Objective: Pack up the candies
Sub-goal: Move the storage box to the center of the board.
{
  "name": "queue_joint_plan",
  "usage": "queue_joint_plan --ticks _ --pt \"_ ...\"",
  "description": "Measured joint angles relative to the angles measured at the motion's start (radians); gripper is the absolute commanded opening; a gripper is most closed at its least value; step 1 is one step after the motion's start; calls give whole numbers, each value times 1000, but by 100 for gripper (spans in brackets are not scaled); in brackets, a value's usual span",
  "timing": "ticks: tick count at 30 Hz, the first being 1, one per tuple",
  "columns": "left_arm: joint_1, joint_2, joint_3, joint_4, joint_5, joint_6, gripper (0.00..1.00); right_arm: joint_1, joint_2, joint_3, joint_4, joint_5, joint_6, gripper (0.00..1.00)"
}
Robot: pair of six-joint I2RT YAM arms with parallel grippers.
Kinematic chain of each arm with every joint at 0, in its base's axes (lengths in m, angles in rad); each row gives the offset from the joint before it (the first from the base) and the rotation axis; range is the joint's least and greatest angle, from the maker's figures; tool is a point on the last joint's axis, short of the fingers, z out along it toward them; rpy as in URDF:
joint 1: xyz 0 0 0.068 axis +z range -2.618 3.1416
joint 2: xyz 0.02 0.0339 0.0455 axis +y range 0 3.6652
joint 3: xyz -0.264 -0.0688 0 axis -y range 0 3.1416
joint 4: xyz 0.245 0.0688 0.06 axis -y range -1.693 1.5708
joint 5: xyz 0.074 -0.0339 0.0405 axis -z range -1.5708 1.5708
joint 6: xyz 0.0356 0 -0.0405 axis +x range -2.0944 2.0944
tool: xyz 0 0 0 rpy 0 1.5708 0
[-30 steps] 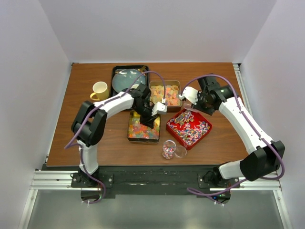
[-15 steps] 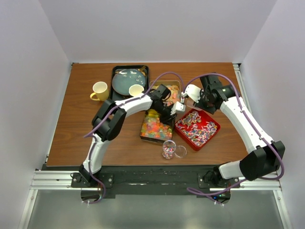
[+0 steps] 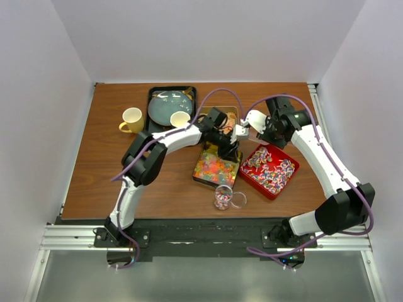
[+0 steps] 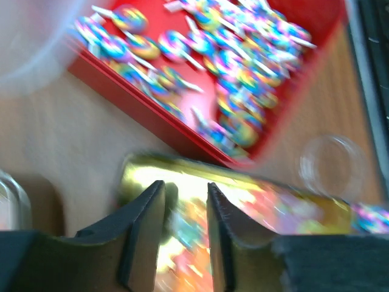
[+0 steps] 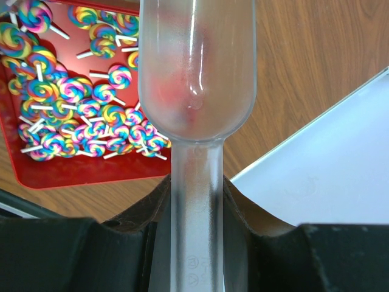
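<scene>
Bright cube candies (image 3: pixel 214 168) fill a gold tin (image 3: pixel 200 179) at mid-table. My left gripper (image 3: pixel 230 153) sits at its far right corner and, in the blurred left wrist view (image 4: pixel 182 207), stands partly open over the tin's rim (image 4: pixel 140 173). Rainbow swirl lollipop candies (image 3: pixel 272 170) lie in a red tray (image 3: pixel 257 187) touching the tin's right side, and also show in the left wrist view (image 4: pixel 231 61) and the right wrist view (image 5: pixel 67 109). My right gripper (image 3: pixel 261 130) (image 5: pixel 196 188) is shut on the handle of a clear plastic scoop (image 5: pixel 197 67) held above the table. A second gold tin of pastel candies (image 3: pixel 227 121) lies mostly hidden behind my left arm.
A small glass jar (image 3: pixel 222 197) holding some candies stands near the front edge, its clear lid (image 3: pixel 239 201) beside it. A yellow mug (image 3: pixel 132 119), and a black tray (image 3: pixel 153 94) with a blue plate and a small cup, sit at the back left.
My left gripper swung right, and the bright-candy tin moved right and turned with it. The red tray shifted right and toward the front. The right gripper with the scoop moved slightly.
</scene>
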Motion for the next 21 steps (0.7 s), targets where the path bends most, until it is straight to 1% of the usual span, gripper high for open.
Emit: queue_joint_plan --ticks 2,5,9,12,14,17,19,21 --pt "9 -72 -71 -18 1 -6 50 -4 8 20 -11 -10 -31 0" --pt "48 -235 -191 -42 -1 -15 55 -5 15 46 -28 -49 -114 0" --pt "150 -459 -307 -49 -29 -48 58 6 37 97 -89 -87 -268 0" --pt "238 -617 -434 -31 -77 -59 66 34 73 134 -132 -89 -395 0" --pt "283 -718 -559 -21 -113 -35 70 62 100 148 -151 -80 -465 0" --pt "322 -859 -761 -18 -144 51 74 109 168 197 -198 -72 -560 0" --pt "341 -938 -884 -24 -151 110 75 138 216 225 -211 -54 -605 0" --pt "349 -969 -957 -23 -152 148 75 165 254 240 -217 -36 -636 0"
